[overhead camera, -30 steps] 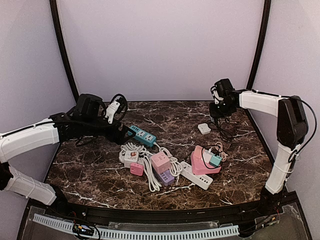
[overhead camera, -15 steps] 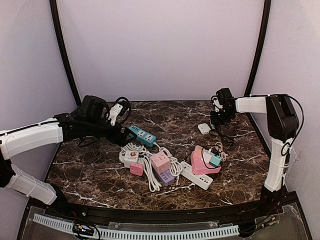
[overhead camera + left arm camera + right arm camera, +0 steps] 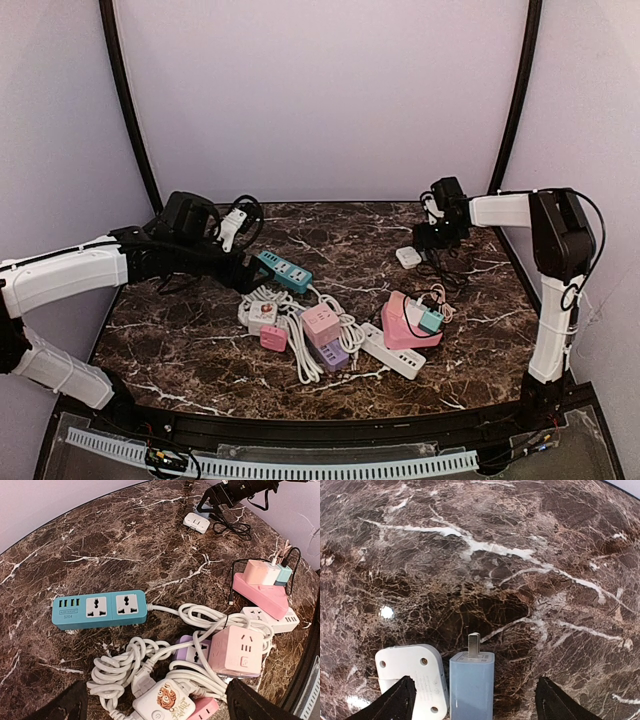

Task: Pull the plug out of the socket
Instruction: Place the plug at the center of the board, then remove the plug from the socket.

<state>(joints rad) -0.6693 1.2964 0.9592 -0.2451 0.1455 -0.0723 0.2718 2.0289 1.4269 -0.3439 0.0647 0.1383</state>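
Observation:
A light blue plug (image 3: 471, 685) lies free on the marble table with its metal prong pointing away from the camera. Its left side sits against a small white socket block (image 3: 412, 677) (image 3: 408, 257). My right gripper (image 3: 479, 699) (image 3: 432, 238) is open at the back right; its fingers stand wide on either side of the plug and touch neither side. My left gripper (image 3: 162, 706) (image 3: 240, 272) is open and hovers over a tangle of white cords (image 3: 130, 665) with nothing between its fingers.
A teal power strip (image 3: 100, 610) lies left of centre. A pink cube socket (image 3: 236, 650), a purple cube (image 3: 192, 652), a tiger-print white block (image 3: 170, 702) and a long white strip (image 3: 392, 350) crowd the middle. A pink wedge socket (image 3: 410, 322) carries small chargers. Black cable (image 3: 450, 265) loops at the right.
My right gripper came down to the table beside the white socket block and opened, letting go of the blue plug. The left arm shifted only slightly.

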